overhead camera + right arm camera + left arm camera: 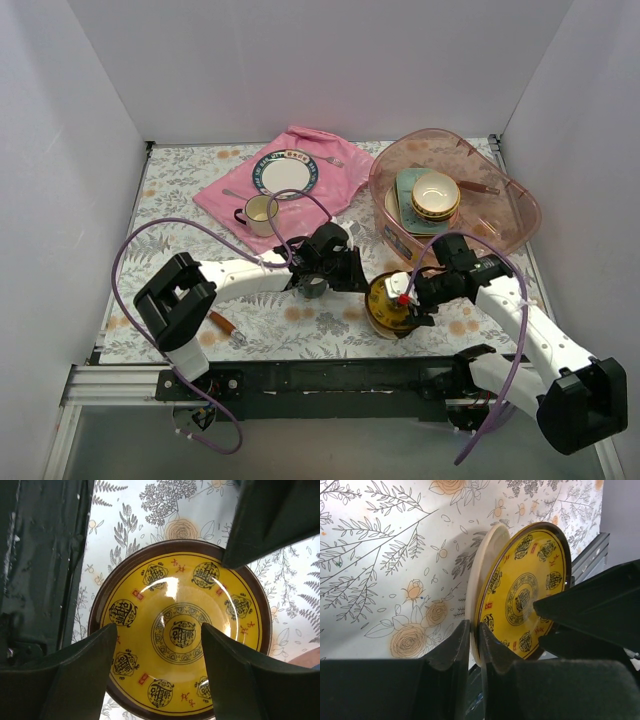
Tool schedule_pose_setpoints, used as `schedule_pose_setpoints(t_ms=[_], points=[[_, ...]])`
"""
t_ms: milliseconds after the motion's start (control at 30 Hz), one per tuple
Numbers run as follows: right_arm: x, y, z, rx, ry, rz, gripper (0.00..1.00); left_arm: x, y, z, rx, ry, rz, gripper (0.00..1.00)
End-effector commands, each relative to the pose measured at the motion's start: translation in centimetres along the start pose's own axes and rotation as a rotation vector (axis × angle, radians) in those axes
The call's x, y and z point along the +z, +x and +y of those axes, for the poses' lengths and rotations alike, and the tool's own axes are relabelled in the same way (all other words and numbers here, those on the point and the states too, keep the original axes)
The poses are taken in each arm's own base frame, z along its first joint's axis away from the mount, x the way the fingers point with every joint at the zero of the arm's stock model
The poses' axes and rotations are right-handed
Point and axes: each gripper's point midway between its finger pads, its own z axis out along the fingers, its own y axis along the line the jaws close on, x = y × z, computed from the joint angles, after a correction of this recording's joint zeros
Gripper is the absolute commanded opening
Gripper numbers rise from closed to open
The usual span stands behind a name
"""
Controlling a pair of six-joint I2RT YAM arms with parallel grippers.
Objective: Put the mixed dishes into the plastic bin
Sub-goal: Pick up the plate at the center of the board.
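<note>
The yellow dark-rimmed plate (pixel 385 310) stands tilted on edge near the table's front edge. My left gripper (pixel 474 630) is shut on its lower rim, one finger on the cream back and one on the yellow face (pixel 525 595). My right gripper (pixel 159 630) is open, its two fingers spread in front of the plate's face (pixel 175 595) without clamping it. In the top view the right gripper (pixel 412 300) sits against the plate's right side and the left gripper (pixel 368 288) at its left. The plastic bin (pixel 510 225) at the back right holds a pale green tray (pixel 410 205) and a cream bowl (pixel 436 195).
A pink cloth (pixel 335 185) at the back carries a patterned plate (pixel 285 172), a mug (pixel 260 212) and a fork (pixel 330 158). A wooden-handled utensil (pixel 225 325) lies front left by the left arm. The black rail (pixel 330 380) runs along the table's near edge.
</note>
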Motion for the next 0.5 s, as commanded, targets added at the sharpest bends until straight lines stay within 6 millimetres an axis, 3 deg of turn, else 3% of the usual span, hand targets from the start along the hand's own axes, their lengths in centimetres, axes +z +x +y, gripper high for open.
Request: schedule_pose_setpoints(t_ms=[0,333,467], points=[[-0.1,0.4,0.0,-0.129,0.001,0.059,0.76,-0.2,-1.0,-1.6,-0.021,0.084,-0.004,0.00],[-1.1,-1.1,1.9,-0.178,-0.024,0.052,0.76,0.5,-1.2,-0.7,-0.057,0.084,0.010,0.00],[-0.6,0.3,2.0,-0.149,-0.004,0.090,0.76,0.6,-1.3,-0.8,-0.066,0.090,0.010,0.00]])
